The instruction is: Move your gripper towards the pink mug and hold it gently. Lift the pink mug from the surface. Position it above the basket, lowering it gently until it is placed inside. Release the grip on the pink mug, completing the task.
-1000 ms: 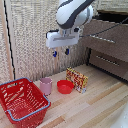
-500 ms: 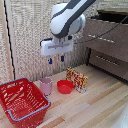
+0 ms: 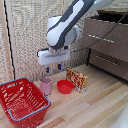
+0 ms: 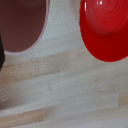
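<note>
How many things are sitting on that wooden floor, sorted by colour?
Red: 2, the basket and the bowl
Pink: 1, the pink mug
Patterned red and yellow: 1, the box
Total: 4

Colour rundown: small pale pink cylindrical mug (image 3: 46, 85), darker maroon inside; shallow glossy red bowl (image 3: 65, 86); big red lattice plastic basket (image 3: 20, 101) with grey-blue rim. Boxy white gripper (image 3: 53, 66) has dark blue tips. Red-and-yellow patterned box (image 3: 77, 79), light striped wooden floor (image 3: 95, 107).
</note>
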